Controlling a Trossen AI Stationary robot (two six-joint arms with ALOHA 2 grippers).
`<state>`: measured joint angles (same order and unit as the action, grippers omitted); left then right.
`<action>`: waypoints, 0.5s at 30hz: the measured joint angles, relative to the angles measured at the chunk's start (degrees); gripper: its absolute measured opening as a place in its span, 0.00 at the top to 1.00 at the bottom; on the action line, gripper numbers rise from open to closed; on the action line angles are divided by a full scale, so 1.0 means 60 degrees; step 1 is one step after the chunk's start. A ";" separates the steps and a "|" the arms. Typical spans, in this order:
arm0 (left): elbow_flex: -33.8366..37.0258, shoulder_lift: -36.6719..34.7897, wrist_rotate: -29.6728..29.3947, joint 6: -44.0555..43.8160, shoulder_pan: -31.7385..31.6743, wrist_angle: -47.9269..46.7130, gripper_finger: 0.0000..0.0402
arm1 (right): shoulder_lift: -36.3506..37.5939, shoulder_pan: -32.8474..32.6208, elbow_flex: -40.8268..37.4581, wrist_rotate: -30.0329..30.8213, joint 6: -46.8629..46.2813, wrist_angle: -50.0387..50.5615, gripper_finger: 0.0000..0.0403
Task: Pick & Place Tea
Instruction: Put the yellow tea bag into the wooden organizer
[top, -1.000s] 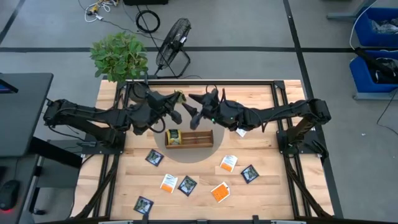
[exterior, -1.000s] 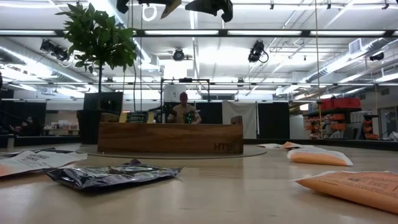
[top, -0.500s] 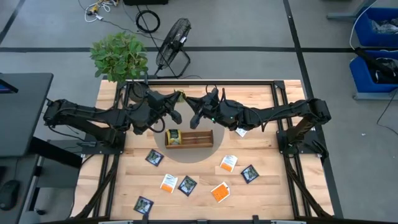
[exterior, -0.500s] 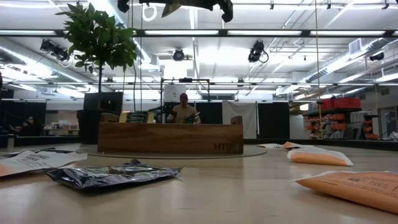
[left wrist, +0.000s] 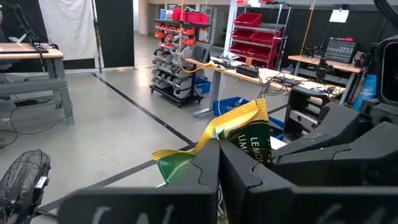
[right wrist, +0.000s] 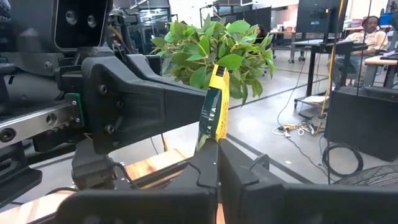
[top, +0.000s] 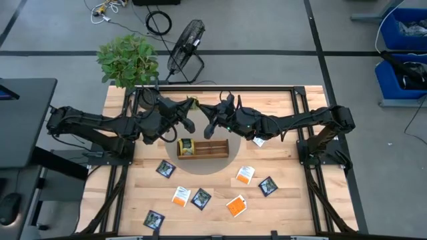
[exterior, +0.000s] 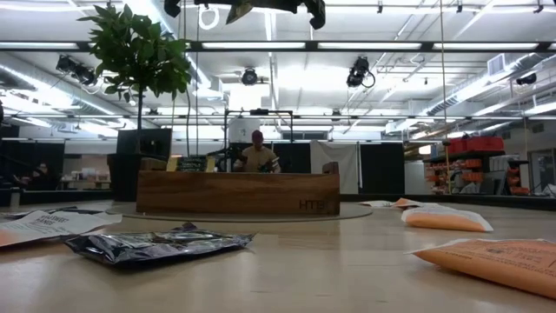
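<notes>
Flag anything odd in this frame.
Both grippers pinch one yellow-green tea sachet in mid-air above the wooden tray: left gripper and right gripper shut on it, which crumples it.

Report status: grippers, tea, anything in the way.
Left gripper and right gripper both shut on one yellow-green sachet, held above wooden tray. Nothing in the way.

Four dark navy square paper sachets [top: 201, 198], four orange-and-white sachets [top: 245, 175], two yellow-green sachets [top: 186, 146], one long brown wooden tray [top: 212, 148].
</notes>
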<state>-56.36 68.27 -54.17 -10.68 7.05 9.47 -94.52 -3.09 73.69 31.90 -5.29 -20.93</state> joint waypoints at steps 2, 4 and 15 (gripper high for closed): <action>0.0000 0.0000 -0.0008 0.0004 0.0052 -0.0011 0.96 | 0.0000 0.0000 0.0000 -0.0002 0.0077 0.0008 1.00; -0.0002 -0.0004 -0.0042 0.0134 0.0134 -0.0029 0.94 | 0.0000 0.0000 0.0000 0.0048 0.0245 0.0068 1.00; -0.0004 -0.0012 0.0007 0.0900 0.0783 -0.0022 0.83 | 0.0127 0.0004 0.0004 0.0116 0.0507 0.0875 1.00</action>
<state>-56.38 68.20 -54.13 -5.27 11.75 9.34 -93.76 -3.07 73.71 32.60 -2.24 -15.68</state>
